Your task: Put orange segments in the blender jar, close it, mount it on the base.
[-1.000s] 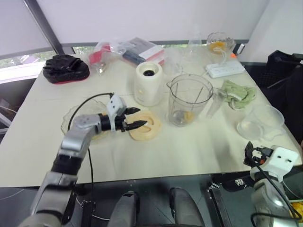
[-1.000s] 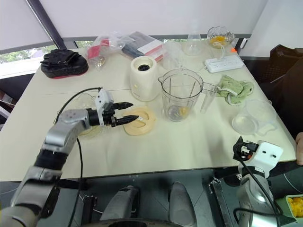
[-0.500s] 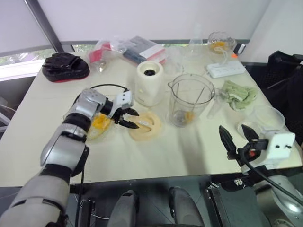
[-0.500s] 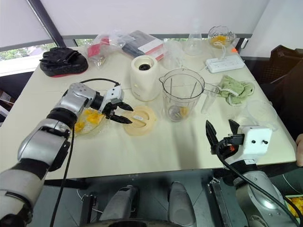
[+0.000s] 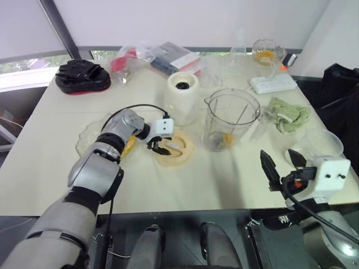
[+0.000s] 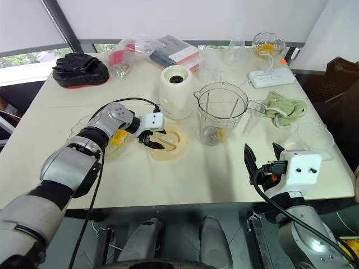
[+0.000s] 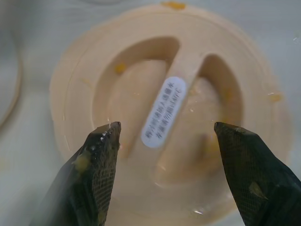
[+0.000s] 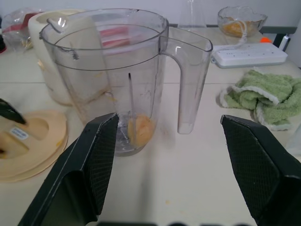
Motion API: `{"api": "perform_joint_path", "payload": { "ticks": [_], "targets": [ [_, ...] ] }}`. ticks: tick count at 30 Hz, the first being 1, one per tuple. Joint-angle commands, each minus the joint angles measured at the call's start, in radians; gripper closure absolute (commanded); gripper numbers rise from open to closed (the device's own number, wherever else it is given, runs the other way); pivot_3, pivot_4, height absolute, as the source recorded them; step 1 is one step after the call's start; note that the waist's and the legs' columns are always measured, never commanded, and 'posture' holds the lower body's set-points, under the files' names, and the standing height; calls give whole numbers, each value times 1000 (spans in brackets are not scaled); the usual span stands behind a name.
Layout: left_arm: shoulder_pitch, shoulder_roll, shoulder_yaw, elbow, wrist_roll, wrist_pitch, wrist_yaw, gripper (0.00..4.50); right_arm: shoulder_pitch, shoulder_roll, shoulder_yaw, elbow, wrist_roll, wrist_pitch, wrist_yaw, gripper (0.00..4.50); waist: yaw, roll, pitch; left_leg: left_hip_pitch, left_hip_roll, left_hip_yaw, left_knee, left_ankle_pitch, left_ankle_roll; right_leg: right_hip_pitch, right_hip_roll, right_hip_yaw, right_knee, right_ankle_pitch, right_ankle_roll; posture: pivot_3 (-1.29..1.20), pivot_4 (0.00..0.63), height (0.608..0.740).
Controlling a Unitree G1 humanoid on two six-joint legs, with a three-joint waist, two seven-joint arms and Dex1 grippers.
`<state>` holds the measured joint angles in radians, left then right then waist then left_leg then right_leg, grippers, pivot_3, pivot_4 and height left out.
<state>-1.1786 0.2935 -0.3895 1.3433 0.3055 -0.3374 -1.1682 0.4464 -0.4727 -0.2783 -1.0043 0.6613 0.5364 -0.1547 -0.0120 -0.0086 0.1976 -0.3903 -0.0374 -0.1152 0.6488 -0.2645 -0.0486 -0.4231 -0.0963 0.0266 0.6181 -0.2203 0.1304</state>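
Two grippers agape | left gripper (image 7: 162, 141) over lid (image 7: 141, 75); right gripper (image 8: 171, 136) facing blender jar (image 8: 113, 70)

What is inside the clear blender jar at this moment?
At the bottom of the blender jar lies an orange segment. The blades beside it are hard to make out. No lid covers it.

Cream table (image 5: 50, 168) before a white wall (image 5: 185, 22), dark slanted post (image 5: 56, 25), daylit window strip (image 5: 25, 64) far left.
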Motion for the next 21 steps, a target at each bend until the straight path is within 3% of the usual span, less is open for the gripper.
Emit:
{"api": "perform_joint_path", "payload": {
  "ticks": [1,7,10,14,15,21],
  "targets": [
    [3,-13,-19,13,58,-15,39,1176,13,-52,13,-43,41,-57,-51,914,-1,0,0,0,0,0,0,0,0,0,0,0,0,0,0,0,150,740],
    [1,-25,-56,27,129,28,44,1176,2,-137,8,-43,106,-67,-117,914,-2,-4,-4,3,0,0,0,0,0,3,0,0,1,0,0,0,150,740],
    [-3,-28,-45,27,129,39,48,1992,-9,-165,1,-43,132,-64,-138,861,-1,-5,-4,7,0,0,0,0,0,7,0,0,0,-3,4,0,150,740],
    [-5,-26,-12,24,110,43,39,3971,-25,-186,-6,-43,153,-54,-159,861,1,-5,-4,15,1,0,-1,-1,0,16,0,0,-3,-5,1,0,150,740],
    [-5,-25,-1,24,103,47,34,4269,-31,-186,-7,-43,155,-48,-162,861,2,-6,-4,16,1,0,-1,-1,0,17,0,0,-3,-5,1,0,150,740],
    [1,-27,80,15,47,64,-6,4259,-75,-148,1,-36,145,-2,-160,861,1,-6,-4,15,1,0,-1,-1,0,16,0,0,-4,-3,5,0,150,740]
  ]
}}
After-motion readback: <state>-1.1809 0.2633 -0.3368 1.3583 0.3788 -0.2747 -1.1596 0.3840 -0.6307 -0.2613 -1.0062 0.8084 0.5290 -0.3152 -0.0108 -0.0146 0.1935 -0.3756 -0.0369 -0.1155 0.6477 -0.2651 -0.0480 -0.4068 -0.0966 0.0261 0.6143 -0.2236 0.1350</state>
